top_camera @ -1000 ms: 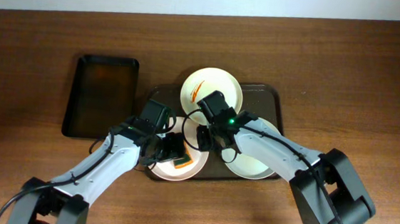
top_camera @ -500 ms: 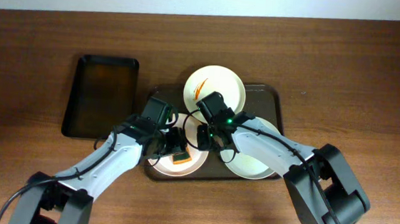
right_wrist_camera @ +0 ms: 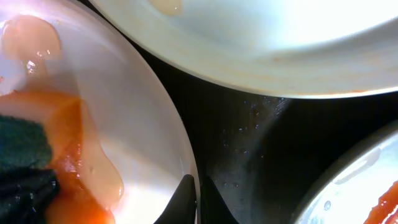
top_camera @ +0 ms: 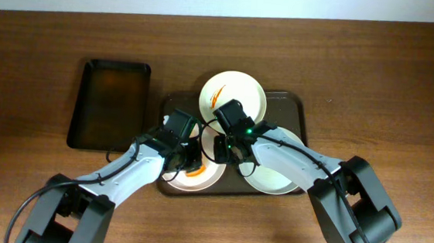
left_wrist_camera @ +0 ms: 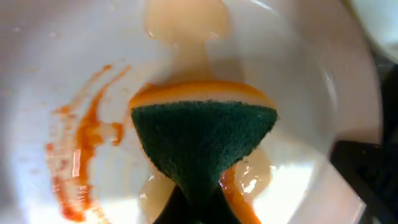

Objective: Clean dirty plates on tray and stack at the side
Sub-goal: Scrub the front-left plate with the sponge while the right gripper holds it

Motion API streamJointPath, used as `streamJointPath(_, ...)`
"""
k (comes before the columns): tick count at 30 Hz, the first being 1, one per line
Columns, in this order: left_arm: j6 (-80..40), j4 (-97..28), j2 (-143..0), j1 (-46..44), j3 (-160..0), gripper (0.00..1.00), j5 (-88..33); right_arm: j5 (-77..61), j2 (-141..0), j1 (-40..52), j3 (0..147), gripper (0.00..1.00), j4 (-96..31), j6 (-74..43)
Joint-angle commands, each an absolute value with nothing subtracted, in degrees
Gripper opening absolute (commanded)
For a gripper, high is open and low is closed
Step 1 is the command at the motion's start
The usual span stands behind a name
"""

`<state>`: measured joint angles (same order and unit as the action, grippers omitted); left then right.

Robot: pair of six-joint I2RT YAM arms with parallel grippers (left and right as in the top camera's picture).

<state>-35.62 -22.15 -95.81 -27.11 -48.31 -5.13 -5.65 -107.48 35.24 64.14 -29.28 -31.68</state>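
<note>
Three plates lie on the dark tray (top_camera: pixel 296 106). At the back is a cream plate (top_camera: pixel 231 96) with an orange smear, at the right a pale plate (top_camera: pixel 276 179), at the front left a white plate (top_camera: pixel 206 180). My left gripper (top_camera: pixel 190 163) is shut on a green and orange sponge (left_wrist_camera: pixel 205 134) that presses on the white plate (left_wrist_camera: pixel 56 56), beside red sauce streaks (left_wrist_camera: pixel 78 165) and soapy puddles. My right gripper (right_wrist_camera: pixel 198 194) is shut on that plate's rim (right_wrist_camera: pixel 180 140), one finger inside and one outside. The sponge (right_wrist_camera: pixel 22 143) shows at the left edge of the right wrist view.
A smaller black tray (top_camera: pixel 109 105) lies on the wooden table left of the big tray. In the right wrist view the cream plate (right_wrist_camera: pixel 261 50) sits above and the pale plate (right_wrist_camera: pixel 364 186), with a sauce spot, at the lower right, dark wet tray floor (right_wrist_camera: pixel 261 137) between.
My left gripper has closed on the sponge and shifted slightly toward the back over the white plate. The right gripper has stayed shut on the rim.
</note>
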Motion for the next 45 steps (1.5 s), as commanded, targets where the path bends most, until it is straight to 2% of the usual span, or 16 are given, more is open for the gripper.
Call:
streamJointPath(1, -35.33, -26.94, -96.86, -26.89, -47.92, 0.0, 8.56, -5.76, -108.4, 35.29, 64.16, 0.04, -29.78, -31.79)
streamJointPath(5, -35.07, -32.16, -96.86, -26.85, -47.92, 0.0, 22.92, -5.74, -108.4, 35.29, 64.16, 0.04, -29.82, -31.77)
streamJointPath(9, -31.77, -34.48, -94.59, -26.85, -51.59, 0.0, 23.77, -5.72, -108.4, 35.29, 64.16, 0.04, -29.8, -31.77)
streamJointPath(12, -31.79, -38.52, -89.52, -26.85, -57.65, 0.0, 19.99, -5.74, -108.4, 35.27, 64.16, 0.04, -29.78, -31.77)
streamJointPath(15, -31.75, -33.87, -86.65, -26.85, -58.33, 0.0, 8.56, -5.76, -108.4, 35.29, 64.16, 0.04, -29.76, -31.81)
streamJointPath(18, -31.83, -31.18, -88.95, -26.85, -58.17, 0.0, 2.87, -5.76, -108.4, 35.29, 64.16, 0.04, -29.76, -31.81)
streamJointPath(27, -32.01, -24.71, -105.03, -26.85, -58.17, 0.0, 2.96, -5.74, -108.4, 35.27, 64.16, 0.04, -29.74, -31.81)
streamJointPath(35, -32.01, -39.75, -106.28, -26.85, -58.46, 0.0, 25.71, -5.52, -108.4, 35.27, 64.16, 0.04, -29.76, -31.79)
streamJointPath(39, -32.08, -46.5, -106.26, -26.85, -62.43, 0.0, 25.91, -5.32, -108.4, 35.27, 64.16, 0.04, -29.8, -31.81)
streamJointPath(42, -33.26, -57.47, -105.56, -26.85, -71.46, 0.0, 21.58, -5.32, -108.4, 35.27, 64.16, 0.04, -29.76, -31.81)
streamJointPath(45, -33.34, -57.47, -104.64, -26.85, -74.04, 0.0, 13.23, -5.32, -108.4, 35.27, 64.16, 0.04, -29.76, -31.81)
